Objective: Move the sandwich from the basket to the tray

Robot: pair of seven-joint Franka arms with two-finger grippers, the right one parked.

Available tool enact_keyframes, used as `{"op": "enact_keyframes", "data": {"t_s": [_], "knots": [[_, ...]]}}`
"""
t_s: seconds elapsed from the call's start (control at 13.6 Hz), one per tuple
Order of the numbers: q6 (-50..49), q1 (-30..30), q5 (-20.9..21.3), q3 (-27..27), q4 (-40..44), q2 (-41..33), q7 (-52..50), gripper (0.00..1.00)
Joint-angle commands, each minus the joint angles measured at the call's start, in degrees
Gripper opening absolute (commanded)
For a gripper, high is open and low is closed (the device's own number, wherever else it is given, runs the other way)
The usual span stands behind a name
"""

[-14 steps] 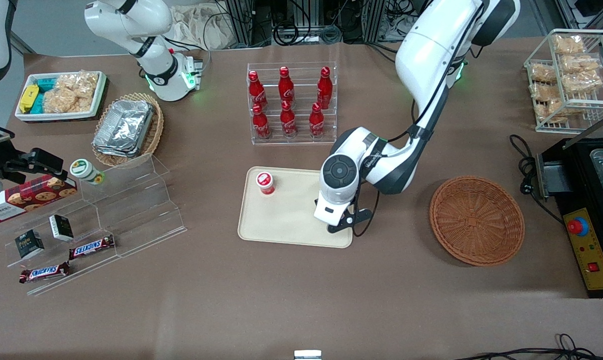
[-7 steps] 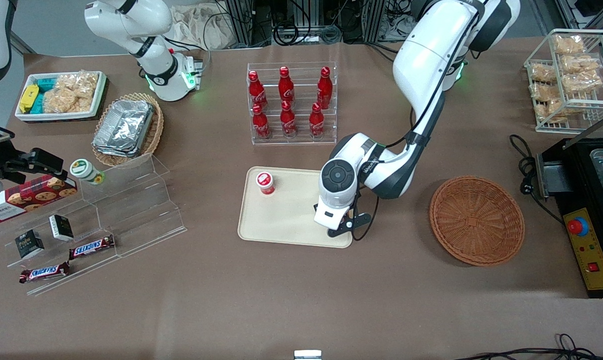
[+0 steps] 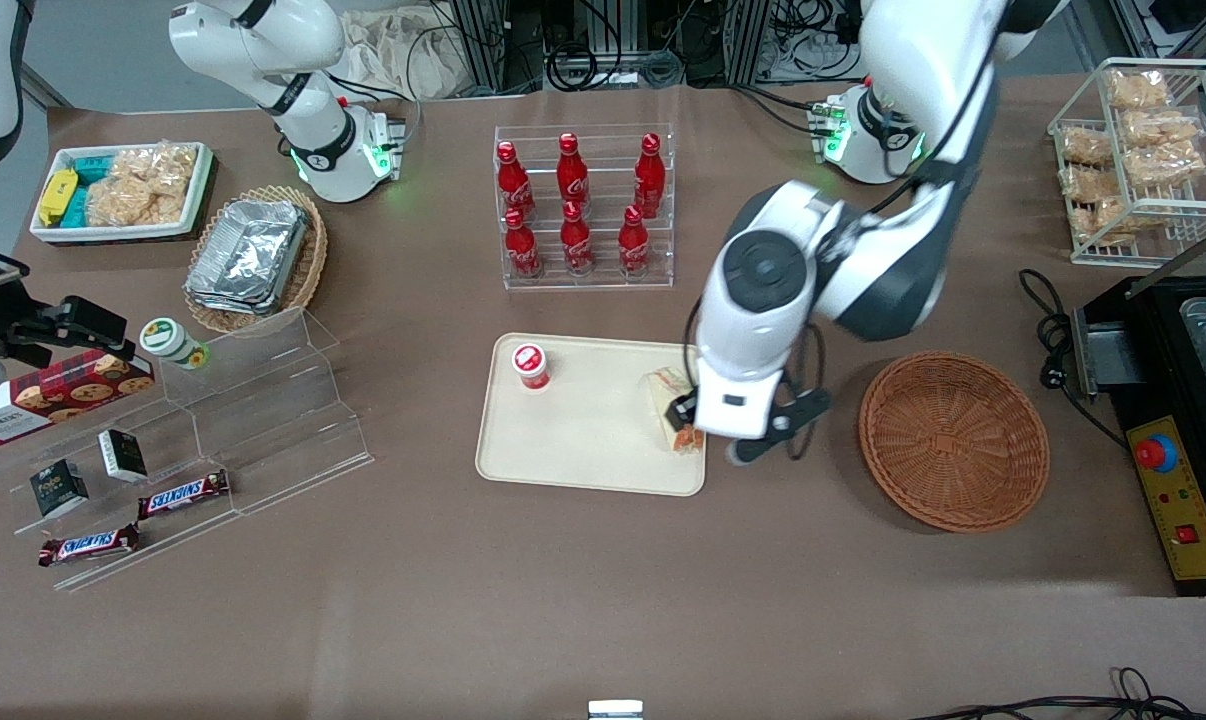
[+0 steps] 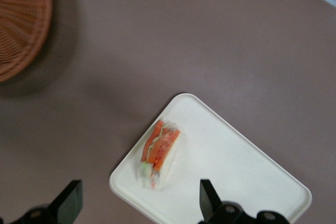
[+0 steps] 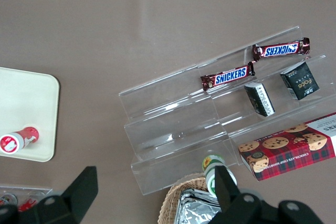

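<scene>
Tray (image 3: 573,440) carries a small red-capped bottle (image 3: 530,365), then the sandwich (image 3: 675,408) lying at its basket-side edge, released; my gripper (image 4: 139,205) hangs above it, jaws spread and empty; basket (image 3: 953,440) bare, so I judge only retreat remains.

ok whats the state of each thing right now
sandwich: lying on the tray, near its edge, released
tray: holds the sandwich and a small red-capped cup
basket: empty
end effector: open, above the sandwich, holding nothing
</scene>
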Motion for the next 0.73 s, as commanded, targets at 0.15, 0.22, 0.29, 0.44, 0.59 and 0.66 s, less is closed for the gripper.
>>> {"op": "enact_keyframes", "data": {"t_s": [0.15,0.22,0.29,0.44,0.59,0.66], "knots": [[-4.41,9.04,0.08,-0.57,-3.26,-9.11,5.37,1.00],[-5.11,10.71,-0.10,-0.57,-3.26,-9.99,6.96,1.00],[-5.47,11.95,-0.28,-0.57,-3.34,-10.70,8.98,1.00],[-7.74,15.28,-0.54,-0.66,-3.35,-11.93,14.33,1.00],[-8.55,18.71,-0.63,-0.75,-3.34,-13.07,20.04,1.00],[-9.24,19.86,-0.98,-0.75,-3.35,-13.51,22.94,1.00]]}}
